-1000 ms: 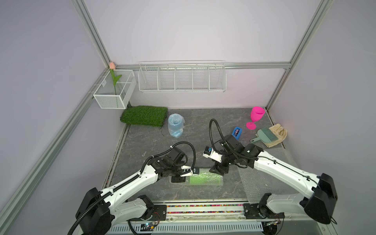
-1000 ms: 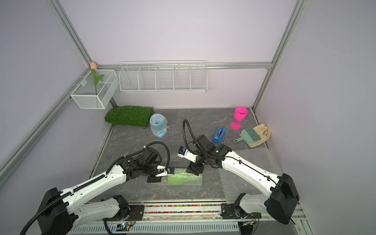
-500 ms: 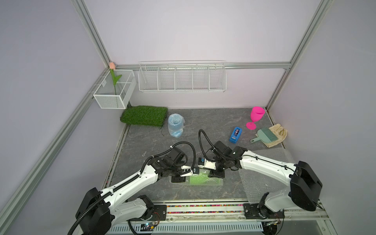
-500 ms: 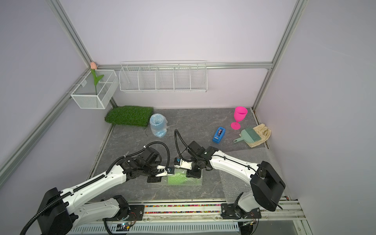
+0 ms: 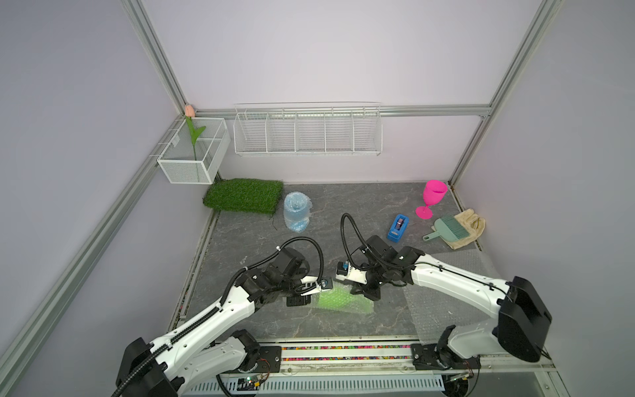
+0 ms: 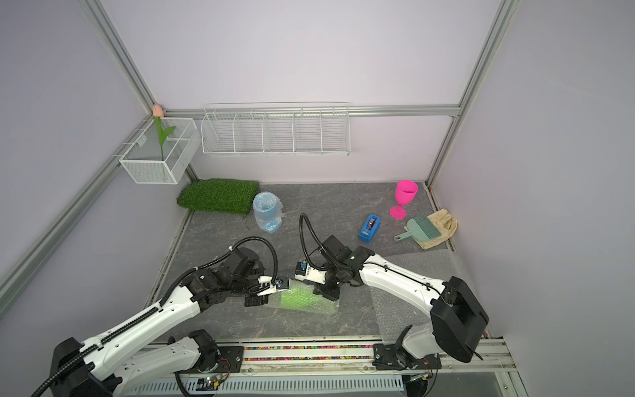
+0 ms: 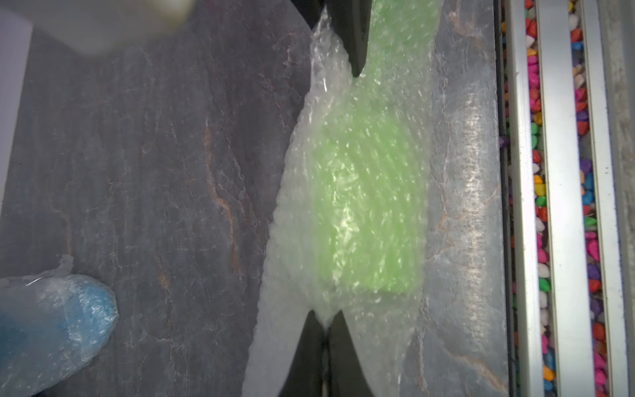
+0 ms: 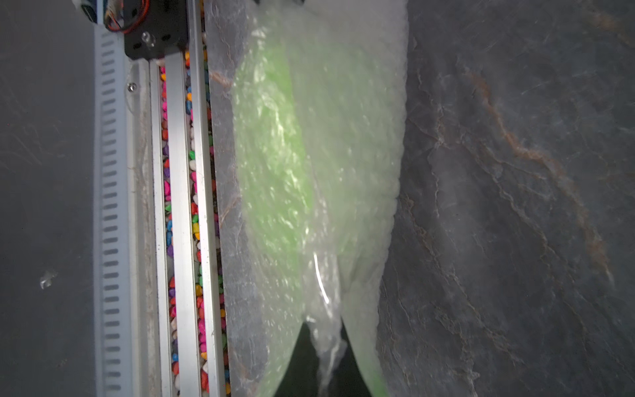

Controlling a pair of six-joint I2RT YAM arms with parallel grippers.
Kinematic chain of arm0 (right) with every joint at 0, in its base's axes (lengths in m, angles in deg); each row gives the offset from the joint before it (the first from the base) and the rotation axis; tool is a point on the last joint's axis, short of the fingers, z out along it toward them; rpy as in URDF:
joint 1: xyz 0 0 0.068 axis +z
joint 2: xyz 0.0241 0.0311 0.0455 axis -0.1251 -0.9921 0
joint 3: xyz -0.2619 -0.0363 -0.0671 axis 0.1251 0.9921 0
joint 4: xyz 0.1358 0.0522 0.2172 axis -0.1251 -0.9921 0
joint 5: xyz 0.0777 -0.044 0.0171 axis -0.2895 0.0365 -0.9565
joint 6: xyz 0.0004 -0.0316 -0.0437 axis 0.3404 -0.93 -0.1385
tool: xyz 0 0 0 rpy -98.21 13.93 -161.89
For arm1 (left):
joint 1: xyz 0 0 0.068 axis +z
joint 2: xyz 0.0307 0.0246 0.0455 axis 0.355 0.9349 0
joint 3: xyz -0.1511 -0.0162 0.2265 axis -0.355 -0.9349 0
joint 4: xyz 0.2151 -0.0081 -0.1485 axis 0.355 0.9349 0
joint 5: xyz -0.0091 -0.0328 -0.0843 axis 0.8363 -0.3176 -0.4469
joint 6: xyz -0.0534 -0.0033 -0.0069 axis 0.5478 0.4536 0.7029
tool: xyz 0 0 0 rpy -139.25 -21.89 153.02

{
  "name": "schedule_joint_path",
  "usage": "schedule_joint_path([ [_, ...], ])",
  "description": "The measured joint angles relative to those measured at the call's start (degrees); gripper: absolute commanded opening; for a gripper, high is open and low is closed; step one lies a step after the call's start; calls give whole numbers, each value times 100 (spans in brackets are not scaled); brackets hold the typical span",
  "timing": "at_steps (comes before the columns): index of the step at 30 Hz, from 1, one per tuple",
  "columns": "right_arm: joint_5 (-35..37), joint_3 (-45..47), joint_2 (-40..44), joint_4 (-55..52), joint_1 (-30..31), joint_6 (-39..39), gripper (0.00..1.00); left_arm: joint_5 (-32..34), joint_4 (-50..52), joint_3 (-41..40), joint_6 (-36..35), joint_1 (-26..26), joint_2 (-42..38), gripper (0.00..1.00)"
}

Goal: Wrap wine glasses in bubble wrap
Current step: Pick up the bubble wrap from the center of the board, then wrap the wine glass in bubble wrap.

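The lime green wine glass lies on its side near the table's front, under a sheet of bubble wrap. My left gripper is shut on the wrap at one end of the glass. At the other end my right gripper is shut on a bunched fold of the same sheet. A sky blue wine glass stands wrapped further back. The hot pink wine glass stands bare at the back right.
A second sheet of bubble wrap lies flat under the right arm. A blue tape dispenser, a green brush and a beige glove sit back right. A grass mat lies back left. A pebble-filled rail runs along the front edge.
My right gripper has moved down at the green bundle and shut on the bubble wrap. The left gripper has kept its hold and risen a little.
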Motion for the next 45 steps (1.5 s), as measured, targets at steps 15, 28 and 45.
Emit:
schedule_joint_path([
  [15, 55, 737, 756, 826, -326, 146, 7, 219, 450, 503, 507, 334, -1864, 76],
  [28, -273, 1158, 2122, 1388, -428, 85, 7, 682, 876, 522, 887, 365, -3143, 99],
  [45, -1727, 975, 2566, 391, -428, -837, 7, -94, 1241, 632, 1038, 365, -3473, 99],
])
